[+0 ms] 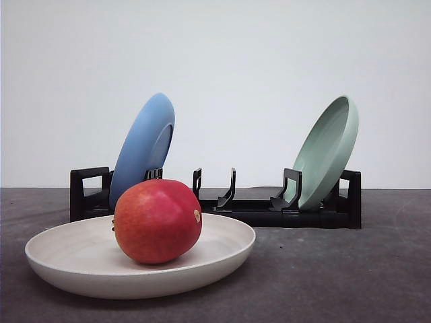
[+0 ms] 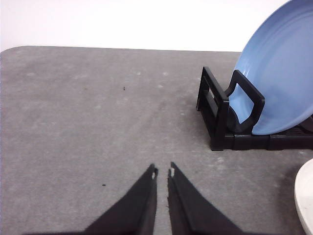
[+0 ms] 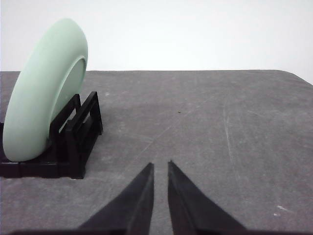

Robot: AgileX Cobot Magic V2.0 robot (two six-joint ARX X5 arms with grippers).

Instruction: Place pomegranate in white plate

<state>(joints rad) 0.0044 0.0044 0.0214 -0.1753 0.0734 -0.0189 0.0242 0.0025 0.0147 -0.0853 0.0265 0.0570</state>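
Observation:
The pomegranate point(image 1: 157, 220), red with an orange blush and a small pale spot, rests inside the white plate point(image 1: 60, 259), which lies flat on the dark table near the front. A sliver of the same plate's rim point(image 2: 306, 198) shows in the left wrist view. My left gripper point(image 2: 163, 171) hovers over bare table beside the rack's end, its black fingers nearly touching, holding nothing. My right gripper point(image 3: 160, 165) is likewise shut and empty, over bare table to the side of the rack's other end.
A black dish rack point(image 1: 269, 208) stands behind the white plate. A blue plate point(image 1: 143, 147) leans in its left slots and a pale green plate point(image 1: 328, 149) in its right slots. The same blue plate point(image 2: 281, 73) and green plate point(image 3: 41, 93) appear in the wrist views.

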